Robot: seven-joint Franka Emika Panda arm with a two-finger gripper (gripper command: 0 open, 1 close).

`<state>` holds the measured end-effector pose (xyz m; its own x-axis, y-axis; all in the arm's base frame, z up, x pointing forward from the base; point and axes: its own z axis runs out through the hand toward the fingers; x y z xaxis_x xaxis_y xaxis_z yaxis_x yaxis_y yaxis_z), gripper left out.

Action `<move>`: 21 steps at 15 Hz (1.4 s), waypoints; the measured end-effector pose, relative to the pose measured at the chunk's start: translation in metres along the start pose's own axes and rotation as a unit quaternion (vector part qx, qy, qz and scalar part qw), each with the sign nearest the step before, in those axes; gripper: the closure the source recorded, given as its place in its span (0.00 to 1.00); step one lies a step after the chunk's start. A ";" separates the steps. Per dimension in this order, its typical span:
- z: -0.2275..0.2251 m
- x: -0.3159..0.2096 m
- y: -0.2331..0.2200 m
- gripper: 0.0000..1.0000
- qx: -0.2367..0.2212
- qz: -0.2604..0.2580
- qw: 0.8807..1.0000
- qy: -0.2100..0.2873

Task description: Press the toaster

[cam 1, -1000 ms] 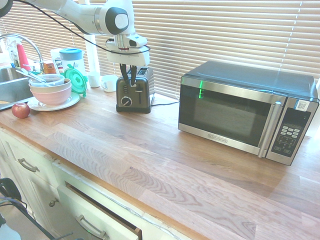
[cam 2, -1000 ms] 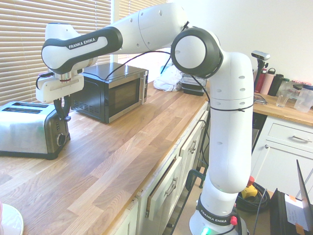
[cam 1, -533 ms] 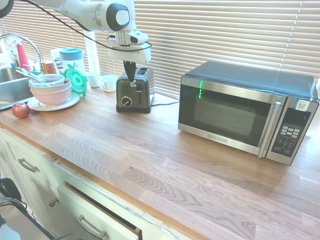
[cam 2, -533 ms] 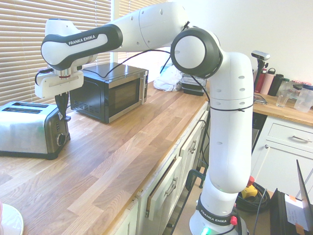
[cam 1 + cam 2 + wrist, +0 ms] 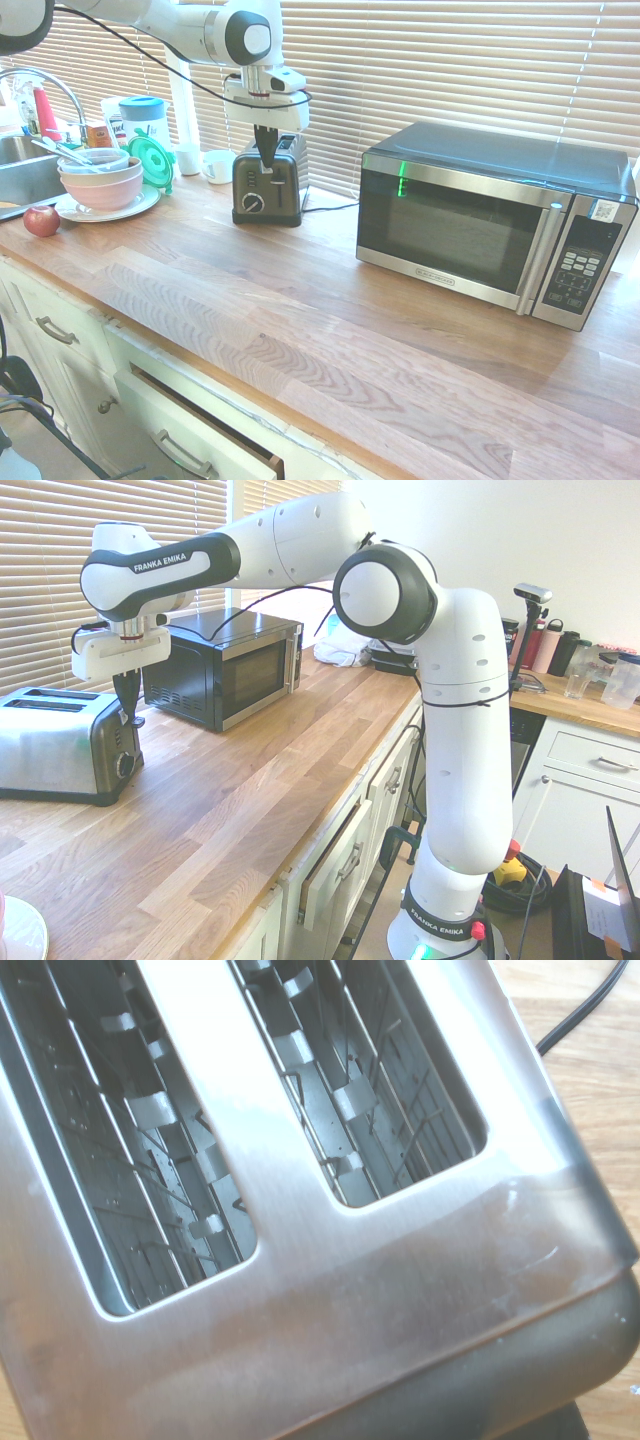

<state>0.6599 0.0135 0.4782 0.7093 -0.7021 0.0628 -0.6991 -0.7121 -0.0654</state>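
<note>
The toaster is a small brushed-steel box with a black front, a round dial and a vertical lever slot. It stands on the wooden counter near the blinds. My gripper points straight down over the top of its black front, fingers shut together with nothing between them. From the other side, the toaster sits at the left and my gripper hangs at its front upper edge, above the dial. Up close, the toaster shows its two empty slots.
A large steel-and-black microwave stands to the right of the toaster. Stacked bowls on a plate, an apple, a white cup and the sink lie to its left. A drawer below the counter stands ajar.
The fingers have come together from slightly apart. The hand has stayed at the same height and shifted slightly along the toaster's front edge.
</note>
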 end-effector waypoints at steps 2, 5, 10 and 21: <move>0.001 0.005 0.003 1.00 0.004 0.001 1.000 -0.005; 0.003 0.009 0.006 1.00 0.007 0.002 1.000 -0.009; 0.028 0.022 0.013 1.00 0.002 0.003 1.000 -0.018; 0.067 0.028 0.024 1.00 0.015 0.006 0.999 -0.040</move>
<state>0.6688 -0.0231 0.4119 0.7067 -0.7073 -0.0184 -0.7054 -0.7024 -0.0947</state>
